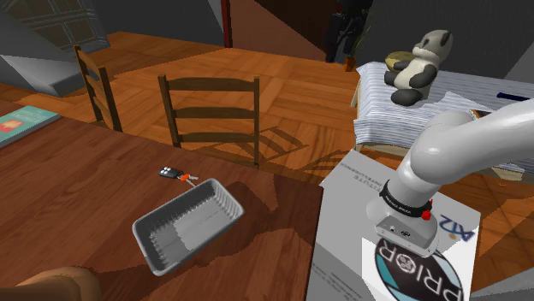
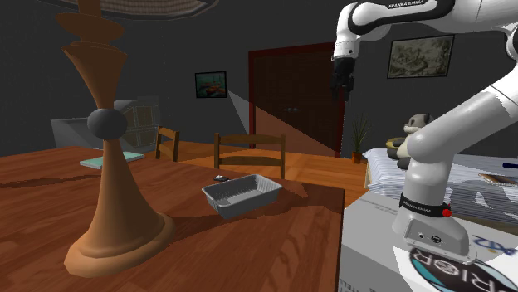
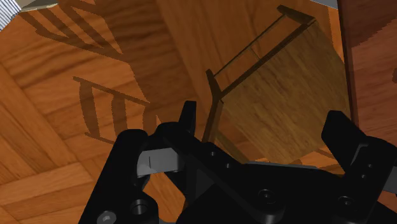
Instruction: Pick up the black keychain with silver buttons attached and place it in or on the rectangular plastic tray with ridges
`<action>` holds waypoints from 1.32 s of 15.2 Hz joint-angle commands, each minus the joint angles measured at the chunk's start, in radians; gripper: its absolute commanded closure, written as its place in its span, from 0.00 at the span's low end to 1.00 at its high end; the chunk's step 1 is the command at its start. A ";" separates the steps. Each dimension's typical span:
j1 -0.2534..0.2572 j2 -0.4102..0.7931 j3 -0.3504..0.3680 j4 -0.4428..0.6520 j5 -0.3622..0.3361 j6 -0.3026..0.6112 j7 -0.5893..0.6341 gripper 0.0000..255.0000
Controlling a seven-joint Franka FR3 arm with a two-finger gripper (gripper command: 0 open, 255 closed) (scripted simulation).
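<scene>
The gripper, spread and empty high above the table, may strike the tray on descent, since the small keychain lies close beside its rim.

Wooden worktop runs from near left to far right. Near left corner: tall turned wooden figure with a dark ball at its neck, upright. Toward the far right corner: grey ridged tray, open side up, nothing visible in it. Small dark keychain just beside the tray, on the side toward the far edge; detail too small to tell. Teal book flat at the far left edge. Two chairs beyond the far edge. White arm rises from the stand off the right edge; black pincer hangs high, pointing down, well apart from the tray.
</scene>
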 commanded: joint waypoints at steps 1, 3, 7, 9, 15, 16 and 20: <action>0.000 0.000 0.000 0.000 0.000 0.000 0.000 0.00; 0.011 0.027 0.035 -0.016 0.020 0.046 0.031 0.00; 0.032 0.095 0.107 -0.034 0.055 0.138 0.092 0.00; 0.041 0.136 0.143 -0.036 0.068 0.184 0.123 0.00; 0.061 0.285 0.250 -0.013 0.087 0.319 0.219 0.00; 0.063 0.313 0.269 -0.005 0.086 0.340 0.236 0.00; 0.068 0.435 0.340 0.040 0.068 0.420 0.309 0.00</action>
